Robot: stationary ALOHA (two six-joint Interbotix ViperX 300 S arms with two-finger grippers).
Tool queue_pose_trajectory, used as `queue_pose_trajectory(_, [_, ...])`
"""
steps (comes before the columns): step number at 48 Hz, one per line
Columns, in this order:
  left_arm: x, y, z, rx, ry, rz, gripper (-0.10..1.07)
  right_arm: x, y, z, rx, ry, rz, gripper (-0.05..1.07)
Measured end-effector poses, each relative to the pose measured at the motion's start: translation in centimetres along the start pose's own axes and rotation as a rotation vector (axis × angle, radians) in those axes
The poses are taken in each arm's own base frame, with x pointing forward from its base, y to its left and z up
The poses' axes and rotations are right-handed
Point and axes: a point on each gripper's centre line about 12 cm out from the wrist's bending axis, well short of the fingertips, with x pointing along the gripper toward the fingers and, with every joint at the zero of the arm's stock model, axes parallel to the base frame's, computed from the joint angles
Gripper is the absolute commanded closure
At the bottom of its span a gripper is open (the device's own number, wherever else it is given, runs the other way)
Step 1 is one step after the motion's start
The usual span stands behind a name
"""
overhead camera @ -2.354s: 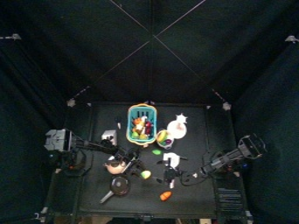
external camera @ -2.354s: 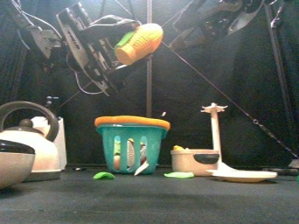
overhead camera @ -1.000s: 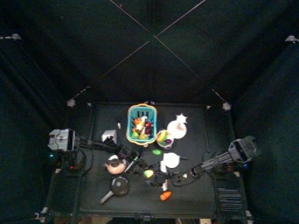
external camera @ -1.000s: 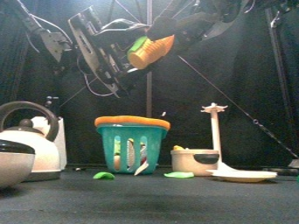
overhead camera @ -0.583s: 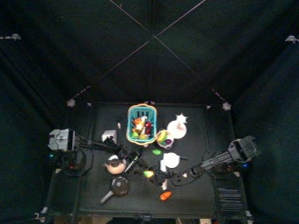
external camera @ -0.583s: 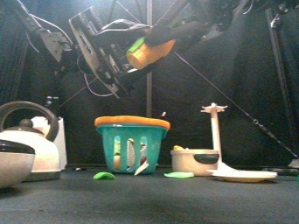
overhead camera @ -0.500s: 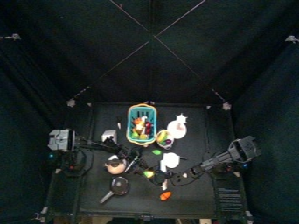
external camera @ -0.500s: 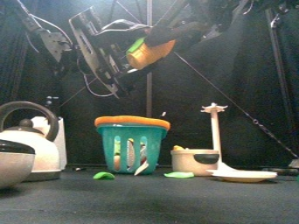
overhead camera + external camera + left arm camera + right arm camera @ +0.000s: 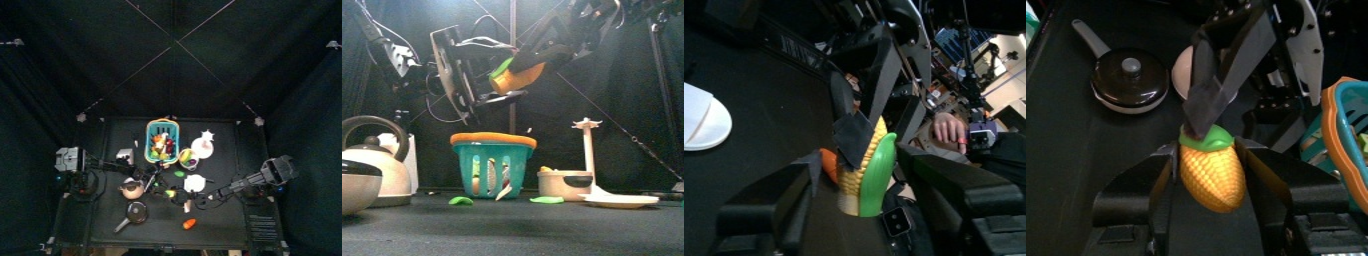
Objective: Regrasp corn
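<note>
Your right gripper (image 9: 1211,215) is clamped on the corn (image 9: 1212,172), one jaw on each flank of the yellow body, and it carries the cob high in the air over the table (image 9: 516,235). The cob's long axis runs straight out from between those jaws, with the green end (image 9: 1208,137) farthest from the right wrist. Your left gripper (image 9: 855,205) stands wide apart around that same cob, its jaws flanking it without squeezing; from its wrist the corn (image 9: 865,170) shows with a green strip along one side. So both arms meet at the cob, the right holding, the left freed. In the front view the corn (image 9: 519,74) hangs tilted above the basket (image 9: 493,166), with the kettle (image 9: 372,160) to one side and the white plate (image 9: 620,199) to the other, all well below. I judge nothing stands in the way except the two grippers crowding each other, so draw the left arm clear slowly
</note>
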Motion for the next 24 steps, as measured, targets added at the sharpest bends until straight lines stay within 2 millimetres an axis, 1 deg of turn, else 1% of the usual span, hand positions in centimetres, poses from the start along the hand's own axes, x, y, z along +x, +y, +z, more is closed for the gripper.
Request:
queue_pose_trajectory(4, [-0.1, -0.1, 0.3, 0.001, -0.009, 0.005, -0.05, 0.0, -0.1, -0.2, 0.010, 0.007, -0.009, 0.44])
queue_pose_trajectory(10, [-0.3, 0.5, 0.7, -0.034, -0.038, 0.049, -0.05, 0.0, -0.7, -0.4, 0.038, 0.021, -0.052, 0.44])
queue_pose_trajectory(16, [-0.6, 1.5, 0.9, -0.102, -0.093, 0.124, -0.05, 0.0, -1.9, -0.8, 0.100, 0.048, -0.134, 0.44])
queue_pose_trajectory(24, [-1.1, 2.7, 1.5, -0.198, -0.168, 0.249, -0.05, -0.2, -3.7, -0.7, 0.249, 0.094, -0.265, 0.44])
